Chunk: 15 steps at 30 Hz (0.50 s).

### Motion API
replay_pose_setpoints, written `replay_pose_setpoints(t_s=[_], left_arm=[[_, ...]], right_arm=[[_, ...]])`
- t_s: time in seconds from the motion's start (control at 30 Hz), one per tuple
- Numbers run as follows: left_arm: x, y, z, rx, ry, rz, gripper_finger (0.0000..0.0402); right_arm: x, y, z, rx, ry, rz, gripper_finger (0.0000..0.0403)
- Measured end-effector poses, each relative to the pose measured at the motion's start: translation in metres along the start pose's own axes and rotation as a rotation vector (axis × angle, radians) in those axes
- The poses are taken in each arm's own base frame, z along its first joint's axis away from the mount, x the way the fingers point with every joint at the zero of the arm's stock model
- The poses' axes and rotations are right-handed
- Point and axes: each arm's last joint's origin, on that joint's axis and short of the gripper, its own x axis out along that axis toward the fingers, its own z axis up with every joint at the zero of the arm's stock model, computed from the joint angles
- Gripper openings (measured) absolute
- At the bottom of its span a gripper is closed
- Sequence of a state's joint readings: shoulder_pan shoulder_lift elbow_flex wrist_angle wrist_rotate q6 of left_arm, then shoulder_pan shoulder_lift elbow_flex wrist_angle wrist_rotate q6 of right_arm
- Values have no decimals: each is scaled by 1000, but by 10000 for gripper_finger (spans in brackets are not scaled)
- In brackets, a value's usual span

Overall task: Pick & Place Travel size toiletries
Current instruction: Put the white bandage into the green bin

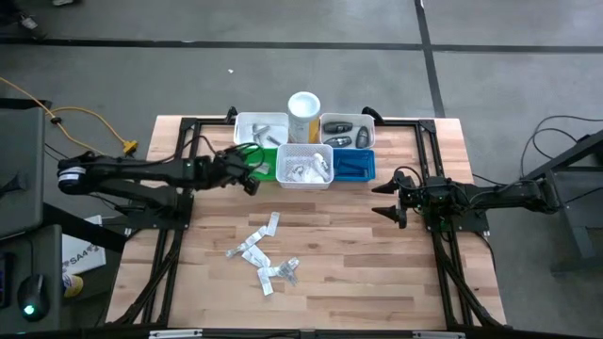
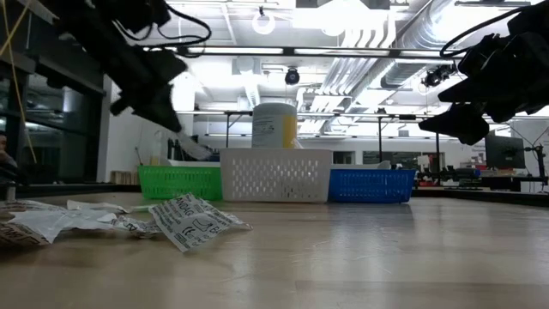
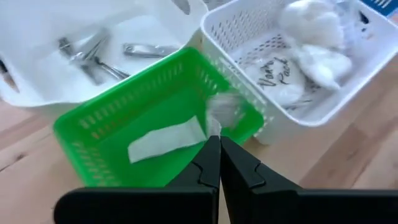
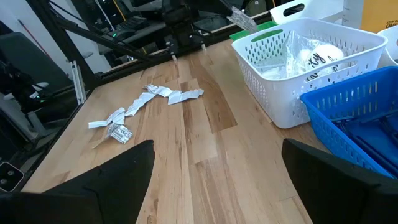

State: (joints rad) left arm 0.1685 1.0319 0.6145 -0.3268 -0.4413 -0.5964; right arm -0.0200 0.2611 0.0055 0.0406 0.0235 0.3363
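wooden slats make up the table (image 1: 358, 273), with a bright workshop of ceiling pipes and lamps behind it in the low view. at the far middle of the table sits a cluster of bins: a green bin (image 1: 265, 162), a white mesh bin (image 1: 303, 166) just beside it holding crinkly white packets (image 3: 311, 56), a blue bin (image 1: 354, 165) on the other side, and behind them a white tub with metal clippers (image 3: 93, 53) and another tub with dark grey oval pieces (image 1: 347, 125). a tall white-and-yellow cylinder (image 1: 304, 115) stands between the two rear tubs

the left gripper (image 1: 251, 166) hangs over the green bin, its fingers pressed together on the edge of a small clear packet (image 3: 222, 112) that dangles above the bin's inside. a pale flat sachet (image 3: 166, 140) lies on the green bin's floor

more loose packets (image 1: 264, 256) lie scattered near the front middle of the table, well apart from the bins; in the low view one with printed text (image 2: 196, 221) sits closest

the right gripper (image 1: 389, 200) waits above the table to the right of the bins, fingers spread wide, holding nothing
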Motion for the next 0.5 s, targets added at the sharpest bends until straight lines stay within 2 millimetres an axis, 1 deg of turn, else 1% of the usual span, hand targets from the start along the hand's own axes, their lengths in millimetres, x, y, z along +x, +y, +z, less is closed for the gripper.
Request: replay_pose_setpoints(t_s=[0.2, 0.33, 0.4, 0.5], left_arm=[[26, 10, -1, -4, 61, 88, 0], [35, 12, -2, 12, 90, 97, 1], [38, 11, -2, 30, 106, 69, 12], [38, 10, -2, 36, 108, 53, 46]], right_arm=[[0, 0, 0, 0, 0, 0, 346], [0, 0, 0, 0, 0, 0, 346], [0, 0, 0, 0, 0, 0, 346], [0, 0, 0, 0, 0, 0, 346]])
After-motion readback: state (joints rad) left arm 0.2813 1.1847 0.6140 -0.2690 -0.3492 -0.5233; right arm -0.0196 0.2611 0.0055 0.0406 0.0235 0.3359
